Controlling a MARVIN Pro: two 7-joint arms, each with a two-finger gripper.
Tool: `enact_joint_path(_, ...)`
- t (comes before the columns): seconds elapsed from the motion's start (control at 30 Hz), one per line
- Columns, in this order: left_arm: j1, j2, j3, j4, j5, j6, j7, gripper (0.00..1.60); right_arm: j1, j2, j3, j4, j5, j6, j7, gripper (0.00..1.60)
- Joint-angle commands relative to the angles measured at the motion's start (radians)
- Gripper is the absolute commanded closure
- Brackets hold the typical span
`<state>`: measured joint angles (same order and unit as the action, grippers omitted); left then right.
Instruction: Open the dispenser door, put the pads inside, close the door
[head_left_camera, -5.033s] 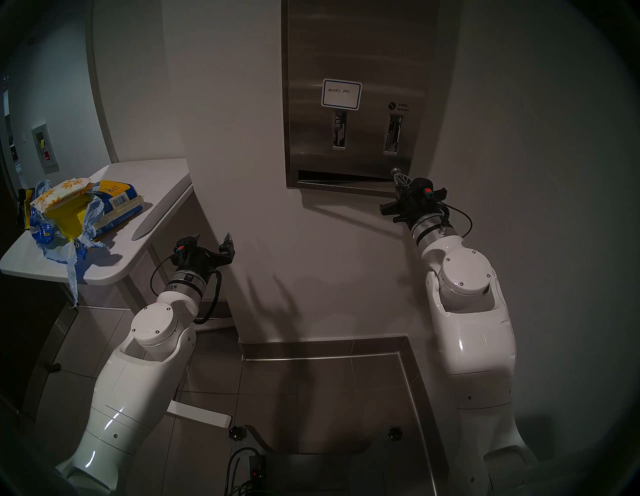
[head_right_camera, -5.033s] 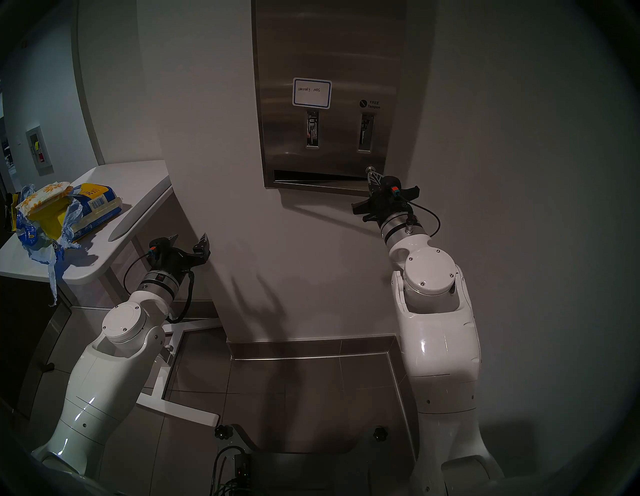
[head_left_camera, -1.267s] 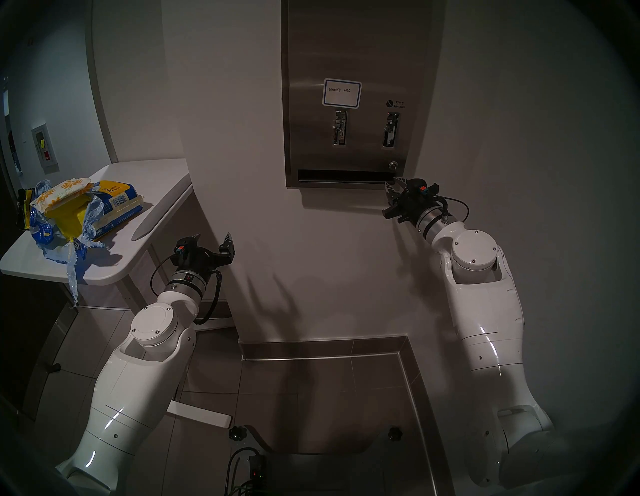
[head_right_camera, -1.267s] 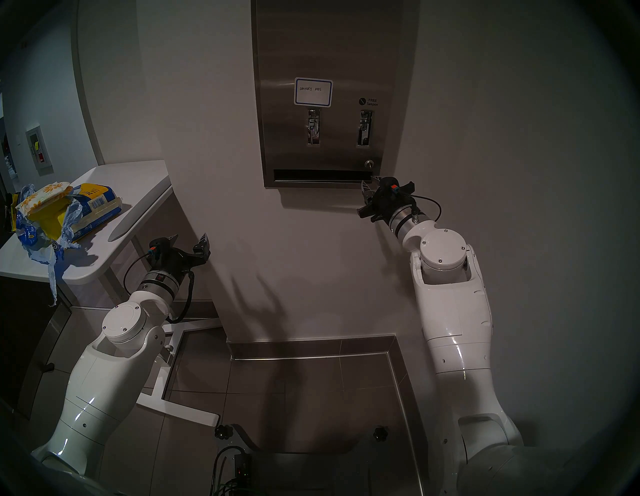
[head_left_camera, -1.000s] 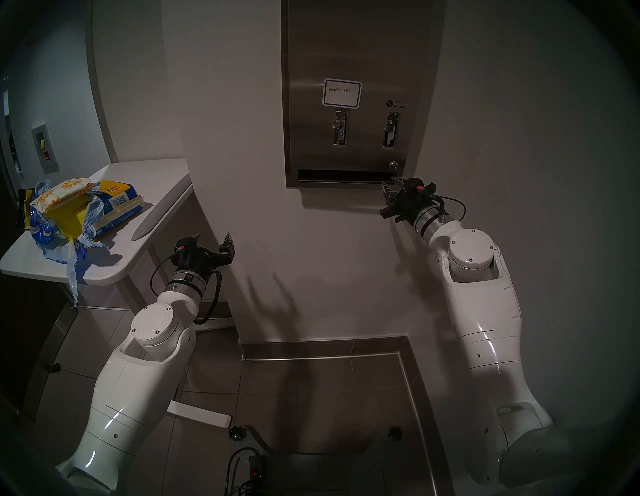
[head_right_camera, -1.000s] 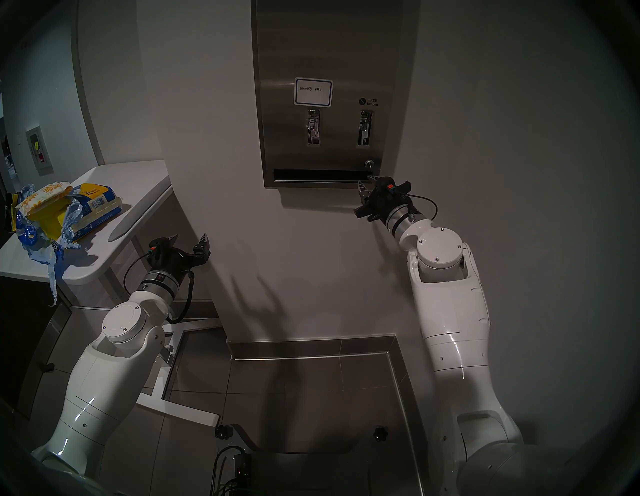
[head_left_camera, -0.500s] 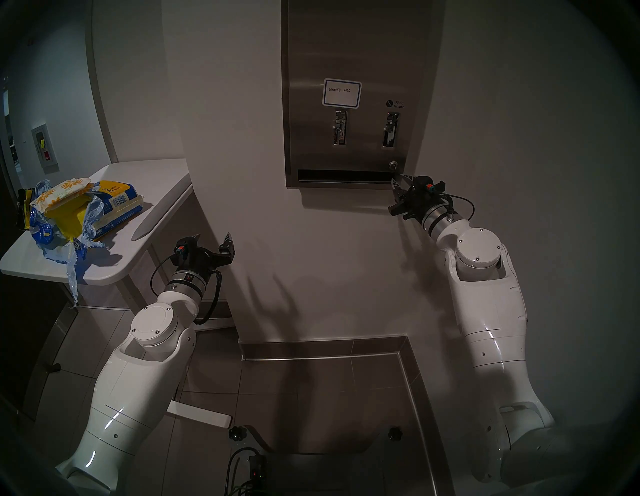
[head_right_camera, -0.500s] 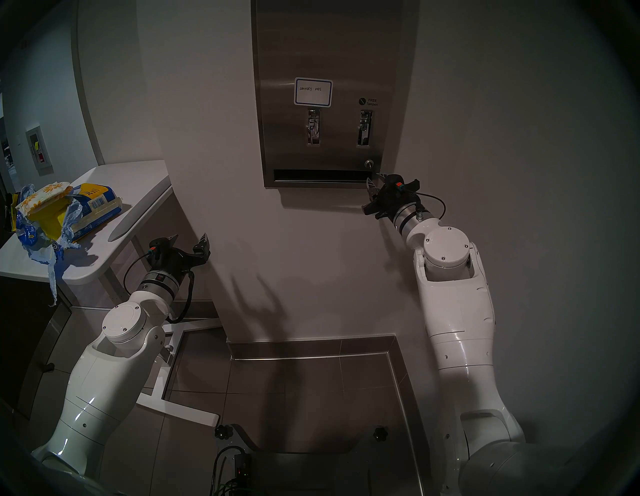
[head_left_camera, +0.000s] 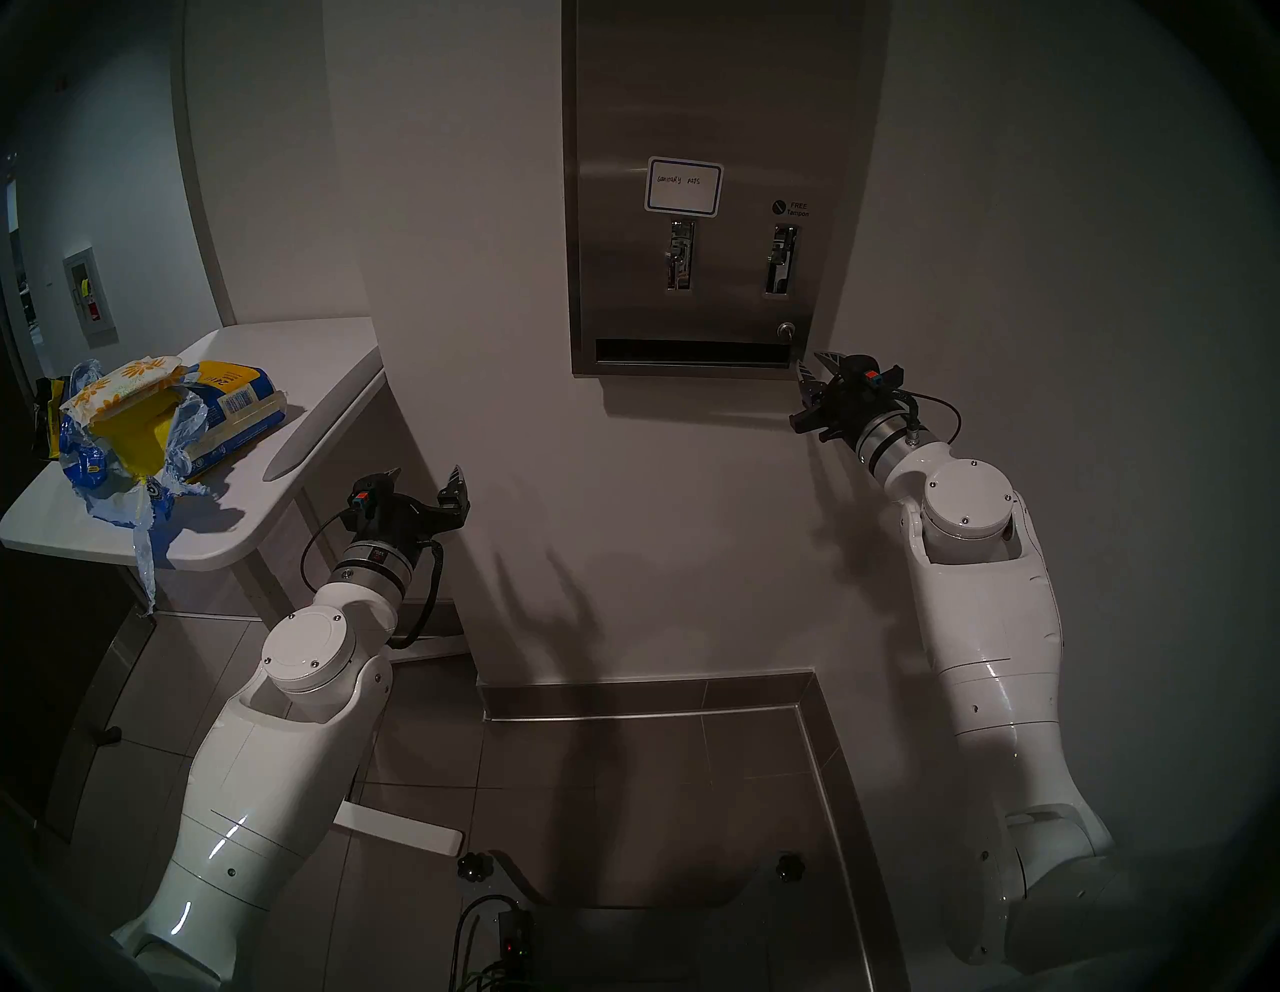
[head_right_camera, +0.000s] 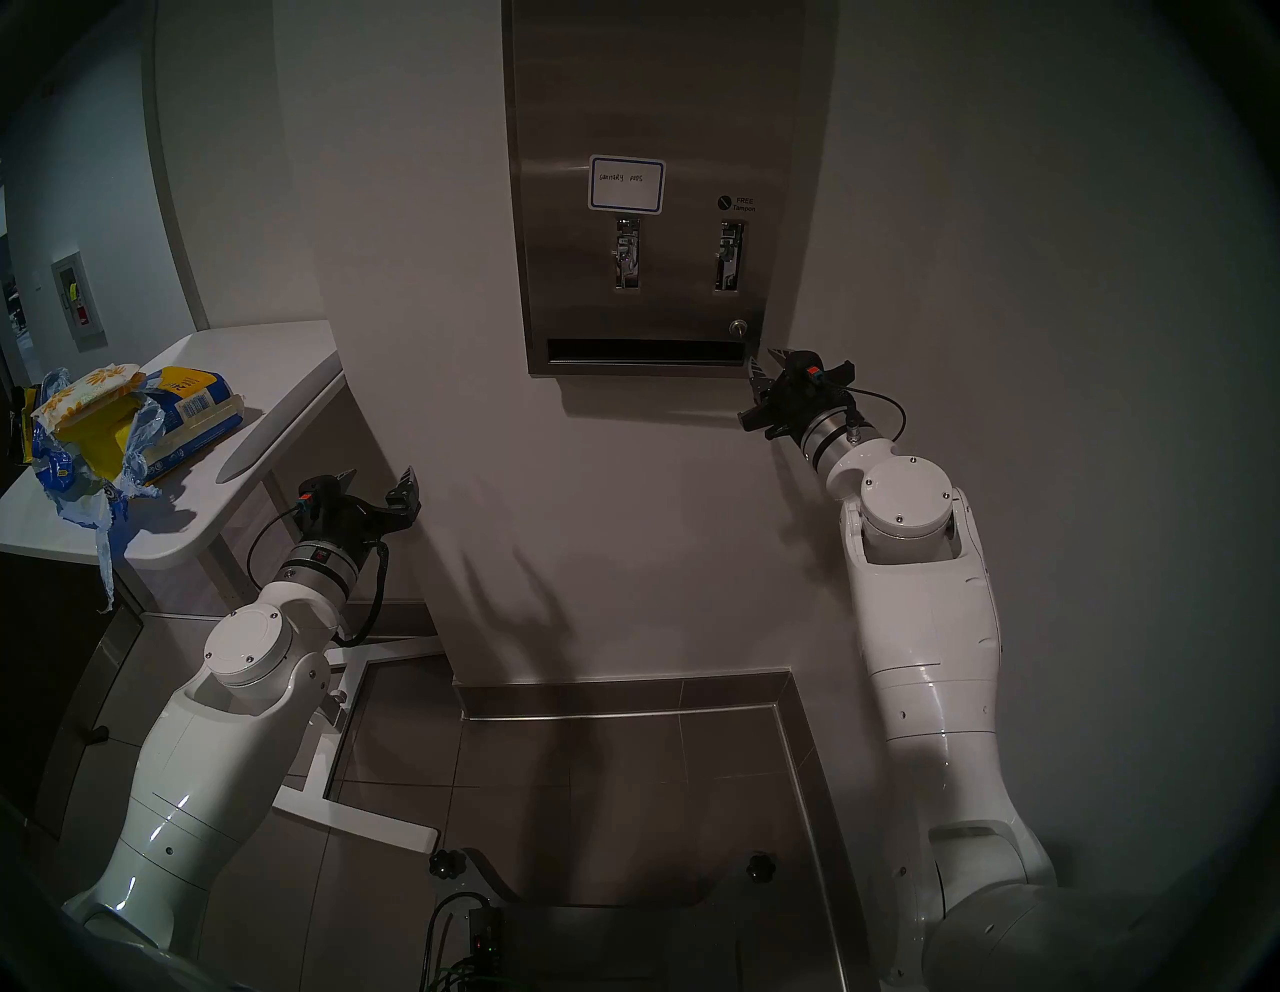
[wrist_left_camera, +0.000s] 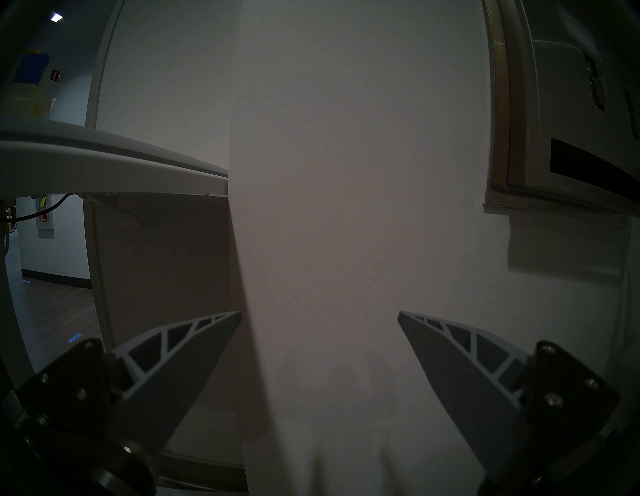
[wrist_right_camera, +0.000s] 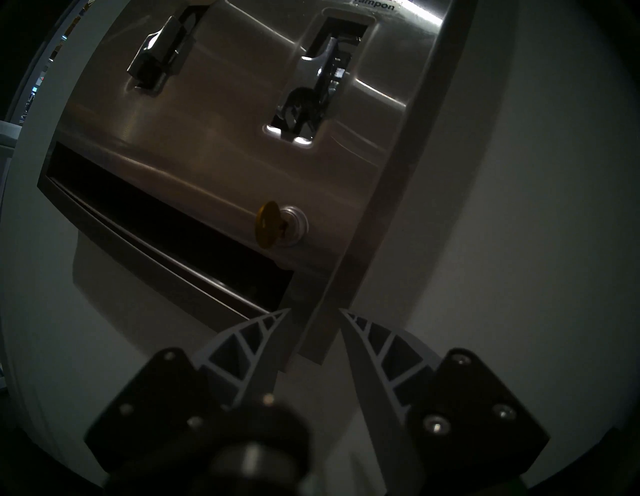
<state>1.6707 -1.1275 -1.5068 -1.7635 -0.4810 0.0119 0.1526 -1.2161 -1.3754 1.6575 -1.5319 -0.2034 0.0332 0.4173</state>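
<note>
The robot's right gripper (wrist_right_camera: 313, 311), jaws partly parted, straddles the lower right edge of the tall brushed-steel dispenser door (head_left_camera: 692, 90), apparently to pry it open; whether it bites is unclear. A brass key (wrist_right_camera: 265, 225) sits up-left of its tips. Far to its left, the daisy-printed white pads (head_left_camera: 128, 388) wait on a white side table (head_left_camera: 305, 360). The left gripper (wrist_left_camera: 319, 313) gapes empty at a plain white wall (head_left_camera: 485, 277).

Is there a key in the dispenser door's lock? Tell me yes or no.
Yes: in the right wrist view a gold-coloured key sticks out of the round lock on the dispenser door.
</note>
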Motion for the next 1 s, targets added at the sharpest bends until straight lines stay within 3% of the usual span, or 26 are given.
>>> enact_joint_path(0.0,-0.025,-0.001,-0.008,-0.029,0.0,-0.013,-0.001,0.0,0.061,0.007,-0.004,0.008,0.001,-0.026,0.001,0.81)
enact_joint_path(0.57,-0.025,0.0,-0.008,-0.028,0.0,-0.012,-0.001,0.0,0.137,0.026,-0.02,0.102,0.02,-0.065,0.047,0.8)
enact_joint_path(0.97,-0.025,-0.001,-0.008,-0.029,0.0,-0.013,-0.001,0.0,0.148,0.034,-0.015,0.127,0.031,-0.092,0.077,0.82)
